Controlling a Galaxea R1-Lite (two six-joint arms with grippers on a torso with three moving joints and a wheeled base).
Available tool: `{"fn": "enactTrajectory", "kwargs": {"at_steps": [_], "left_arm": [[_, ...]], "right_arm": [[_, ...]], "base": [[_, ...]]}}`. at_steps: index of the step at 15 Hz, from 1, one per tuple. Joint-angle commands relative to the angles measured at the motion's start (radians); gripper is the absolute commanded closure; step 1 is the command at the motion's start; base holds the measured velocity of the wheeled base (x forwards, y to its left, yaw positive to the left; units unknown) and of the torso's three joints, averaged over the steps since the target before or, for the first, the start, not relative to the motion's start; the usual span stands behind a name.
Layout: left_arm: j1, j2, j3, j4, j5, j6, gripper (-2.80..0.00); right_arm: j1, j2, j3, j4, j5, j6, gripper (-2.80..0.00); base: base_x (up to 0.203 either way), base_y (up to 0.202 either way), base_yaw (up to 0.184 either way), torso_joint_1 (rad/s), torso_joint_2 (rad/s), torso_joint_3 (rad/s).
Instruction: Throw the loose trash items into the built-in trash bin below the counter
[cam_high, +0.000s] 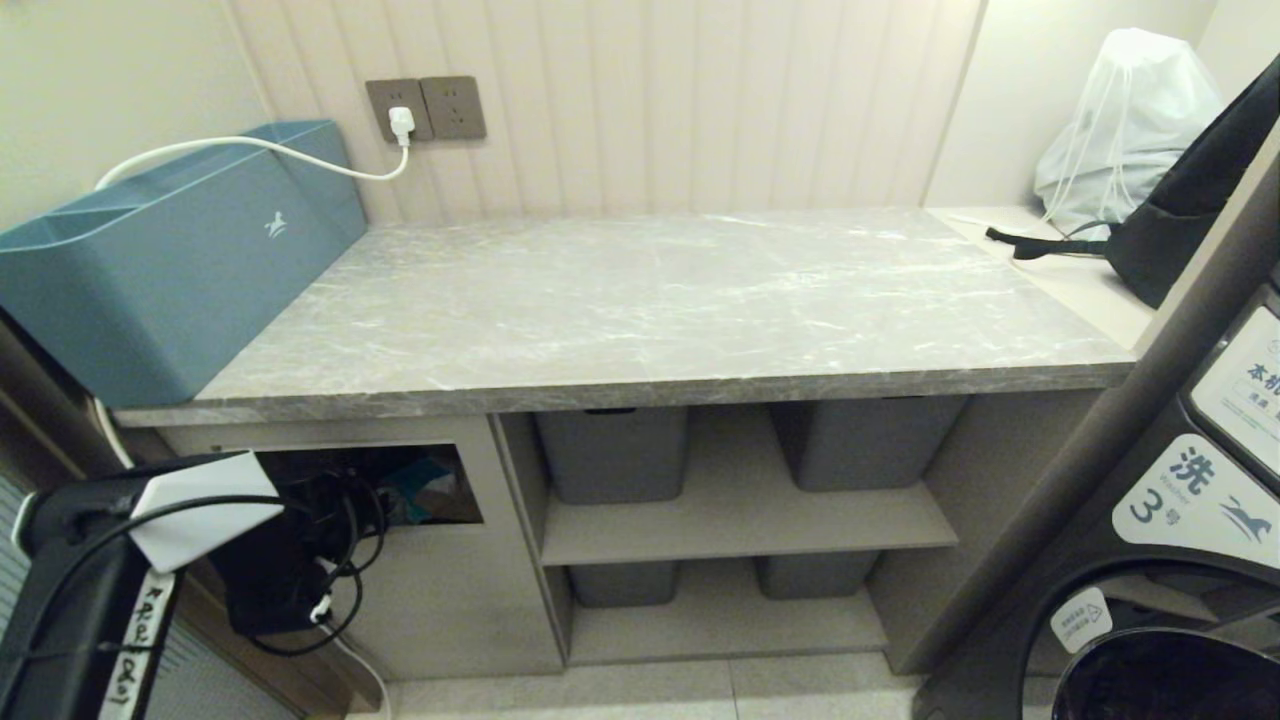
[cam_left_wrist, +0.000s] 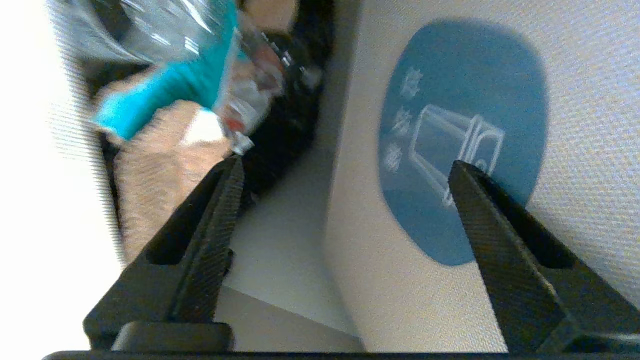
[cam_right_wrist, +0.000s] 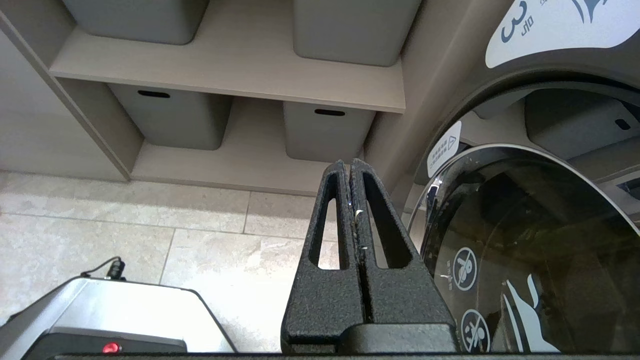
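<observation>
My left gripper is open with nothing between its fingers, right against the tilted flap of the built-in trash bin and its blue oval sticker. Just past one fingertip, a cardboard scrap with a cyan face shows blurred inside the dark bin, free of the gripper. Tan cardboard lies by it; whether it is a separate piece is unclear. In the head view my left arm reaches into the bin's opening under the counter, where a cyan bit shows. My right gripper is shut and empty, low above the floor.
A large teal box with a white cable stands on the counter's left end. Grey tubs sit on shelves to the right of the bin. A washing machine stands at the right, close to my right gripper. A black bag lies far right.
</observation>
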Motion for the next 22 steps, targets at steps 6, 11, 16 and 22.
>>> {"fn": "enactTrajectory", "kwargs": {"at_steps": [6,11,16,22], "left_arm": [[0.062,-0.172,0.313,-0.041,0.035,-0.017,-2.80],[0.119,-0.526,0.547,-0.033,-0.012,0.010,-2.80],[0.116,-0.726,0.614,-0.022,-0.102,0.263,0.00],[0.093,-0.959,0.680,-0.020,-0.388,0.855,0.00]], "right_arm": [[0.004,-0.004,0.000,0.001,0.000,-0.001,0.00],[0.033,-0.115,0.000,0.000,0.002,-0.001,0.00],[0.020,-0.209,0.000,0.002,0.000,0.005,0.00],[0.020,-0.209,0.000,0.002,0.000,0.004,0.00]], "base": [[0.000,0.000,0.000,0.000,0.00,0.000],[0.000,0.000,0.000,0.000,0.00,0.000],[0.000,0.000,0.000,0.000,0.00,0.000],[0.000,0.000,0.000,0.000,0.00,0.000]]}}
